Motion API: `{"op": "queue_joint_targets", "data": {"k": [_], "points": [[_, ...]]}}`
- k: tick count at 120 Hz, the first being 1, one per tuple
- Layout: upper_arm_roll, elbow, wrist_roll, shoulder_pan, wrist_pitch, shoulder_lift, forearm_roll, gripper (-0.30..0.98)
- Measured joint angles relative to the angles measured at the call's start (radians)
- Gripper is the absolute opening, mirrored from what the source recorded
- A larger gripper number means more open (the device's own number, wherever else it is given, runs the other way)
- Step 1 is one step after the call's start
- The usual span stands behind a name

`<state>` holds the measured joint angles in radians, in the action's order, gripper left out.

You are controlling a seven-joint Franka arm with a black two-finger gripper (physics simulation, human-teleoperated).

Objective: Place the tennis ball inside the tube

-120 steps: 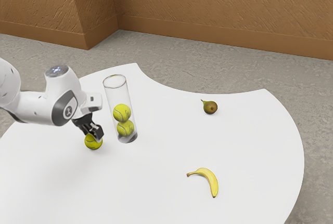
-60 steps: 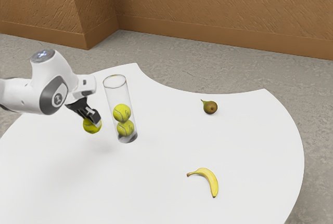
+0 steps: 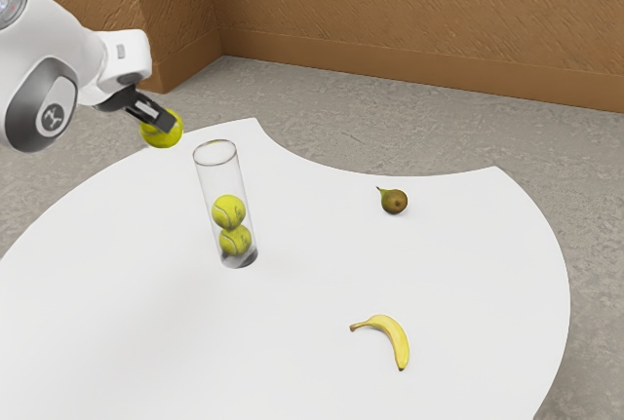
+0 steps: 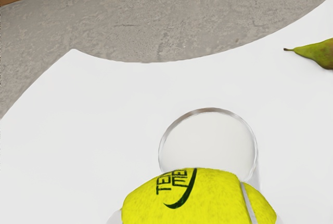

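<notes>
My gripper (image 3: 161, 124) is shut on a yellow tennis ball (image 3: 164, 133), up in the air at the exterior view's upper left. The ball hangs a little higher than the clear tube's rim and to the exterior view's left of it. The tube (image 3: 208, 182) stands upright on the table, with two tennis balls (image 3: 229, 212) stacked inside. In the wrist view the held ball (image 4: 208, 198) covers part of the tube's round mouth (image 4: 253, 140); the balls inside are hidden there.
On the white table (image 3: 302, 342), a pear (image 3: 394, 202) lies beyond the tube toward the exterior view's right. A banana (image 3: 395, 337) rests nearer the camera. The table's curved back edge runs behind the tube and pear.
My gripper has lifted the ball from near the tabletop to above the height of the tube's rim, most of it in the last half second. The tube and its balls have stayed put.
</notes>
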<state>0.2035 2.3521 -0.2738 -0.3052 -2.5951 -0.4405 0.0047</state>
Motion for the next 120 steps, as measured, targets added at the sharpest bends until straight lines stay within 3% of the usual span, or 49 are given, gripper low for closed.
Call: {"op": "queue_joint_targets", "data": {"k": [11,30,46,76,120], "points": [[0.001,-0.072,0.011,0.027,0.004,0.036,0.001,0.01],[-0.009,-0.198,0.024,0.026,0.009,0.232,0.004,0.02],[-0.011,-0.27,0.015,0.025,0.014,0.327,0.002,0.13],[-0.01,-0.284,-0.02,0.034,0.023,0.341,-0.01,0.39],[0.004,-0.28,-0.081,0.035,0.047,0.304,-0.025,0.62]]}}
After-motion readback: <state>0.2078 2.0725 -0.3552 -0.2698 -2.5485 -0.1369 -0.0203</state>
